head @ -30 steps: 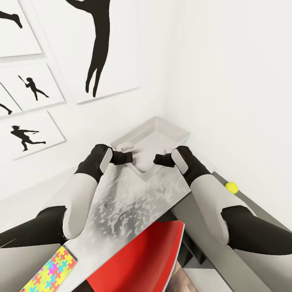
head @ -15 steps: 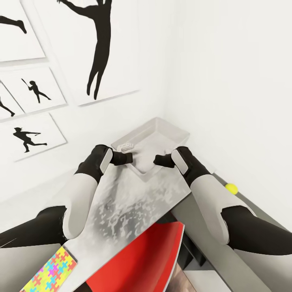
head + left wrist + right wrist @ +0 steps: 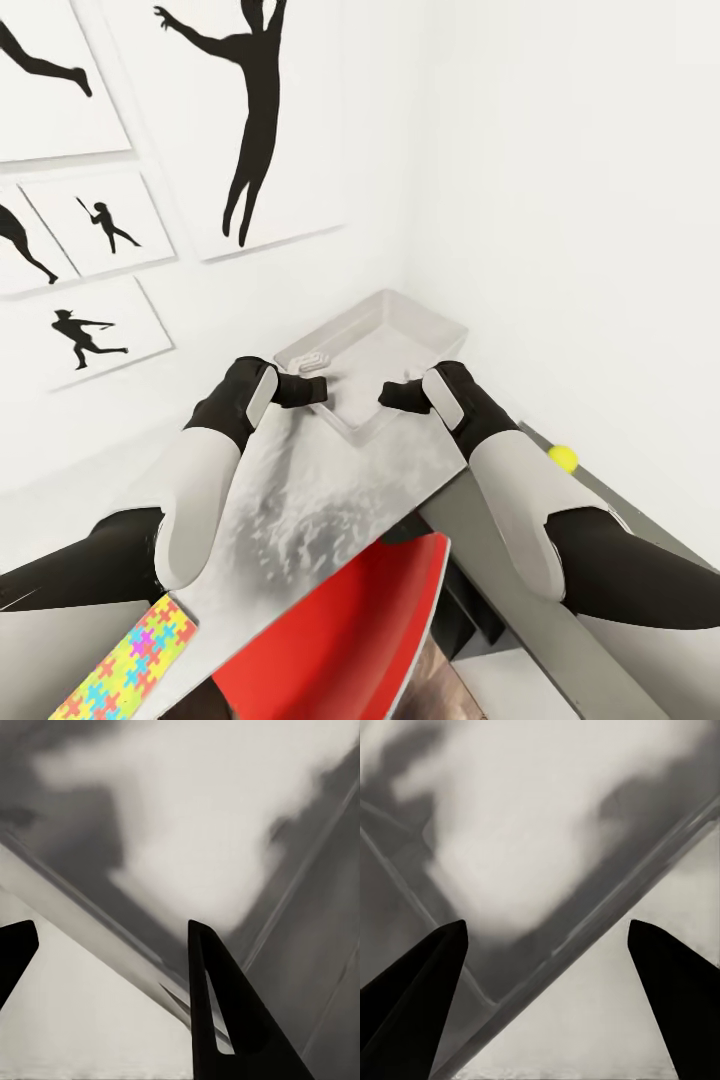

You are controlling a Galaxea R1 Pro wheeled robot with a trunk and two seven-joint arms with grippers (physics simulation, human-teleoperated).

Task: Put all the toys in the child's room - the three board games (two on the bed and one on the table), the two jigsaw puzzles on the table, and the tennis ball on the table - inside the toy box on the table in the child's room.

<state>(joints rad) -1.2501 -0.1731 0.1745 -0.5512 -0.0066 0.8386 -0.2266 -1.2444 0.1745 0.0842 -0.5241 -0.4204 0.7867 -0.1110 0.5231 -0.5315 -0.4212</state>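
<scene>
While my view has swung slightly since a second ago, both arms hold station: left gripper (image 3: pixel 313 390) and right gripper (image 3: pixel 392 397) hold the toy box (image 3: pixel 440 325) by its rim; tennis ball (image 3: pixel 563 458) waits far right

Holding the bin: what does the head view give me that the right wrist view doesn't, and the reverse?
Head view adds: the tennis ball beside the right arm, a jigsaw puzzle by the left arm, and the left gripper. Right wrist view adds: the right gripper fingers, the toy box rim corner close between them. Both: toy box and right gripper.
</scene>
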